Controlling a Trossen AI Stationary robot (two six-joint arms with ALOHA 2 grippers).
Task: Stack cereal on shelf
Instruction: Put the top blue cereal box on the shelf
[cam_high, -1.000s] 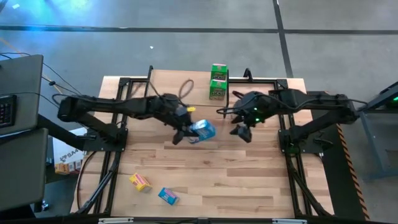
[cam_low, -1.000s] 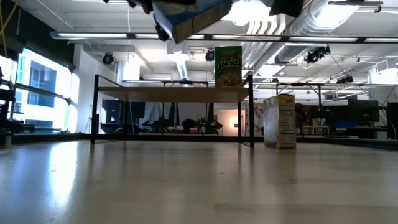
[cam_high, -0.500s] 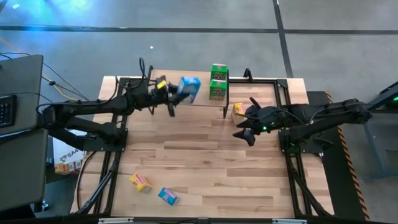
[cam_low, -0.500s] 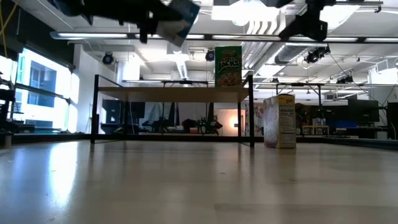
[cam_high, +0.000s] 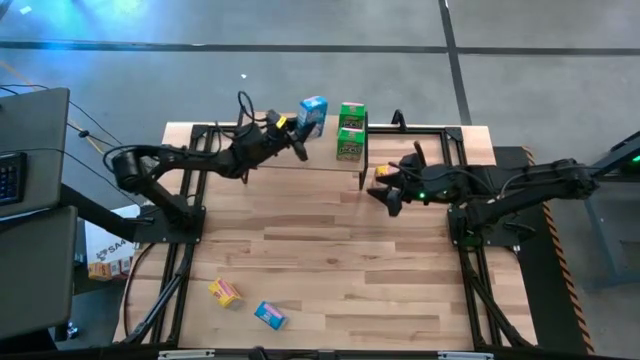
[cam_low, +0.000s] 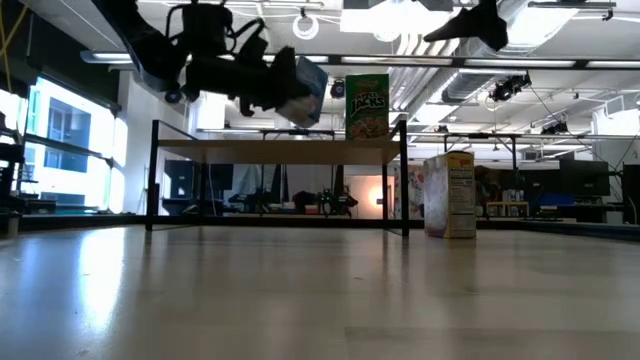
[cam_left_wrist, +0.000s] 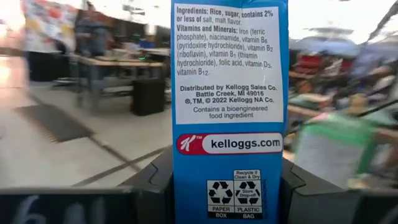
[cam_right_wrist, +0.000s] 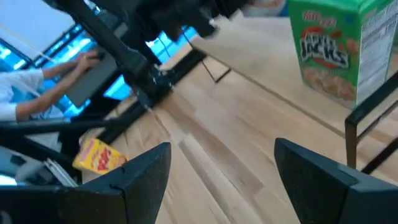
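Note:
My left gripper (cam_high: 297, 132) is shut on a blue cereal box (cam_high: 312, 115) and holds it over the shelf (cam_high: 280, 160), near its far edge, just left of two green boxes (cam_high: 350, 143). In the low view the blue box (cam_low: 303, 90) hangs slightly tilted above the shelf top (cam_low: 280, 150), beside a green box (cam_low: 367, 105). My right gripper (cam_high: 388, 197) is open, above the table right of the shelf, near a yellow box (cam_high: 383, 175) that stands on its base. Another yellow box (cam_high: 226, 292) and a blue box (cam_high: 270, 315) lie flat near the table's near edge. My left gripper pinches the blue box between its two fingers (cam_left_wrist: 155, 190) at the box's end nearest the wrist (cam_left_wrist: 186, 199), one finger on each broad face, the narrow printed side toward the camera. The fingers come about level from the table's left. The box is lifted clear, slightly tilted.
The shelf's black legs (cam_high: 362, 180) stand on the table's far half. The tabletop (cam_high: 340, 260) between the shelf and the two near boxes is bare wood. A person (cam_right_wrist: 25, 81) sits beyond the table's left side.
My left gripper has carried the blue box from above the table's middle toward the far edge at about the same height, to above the shelf top beside the green boxes. My right gripper has shifted slightly toward the far edge, staying open near the yellow box.

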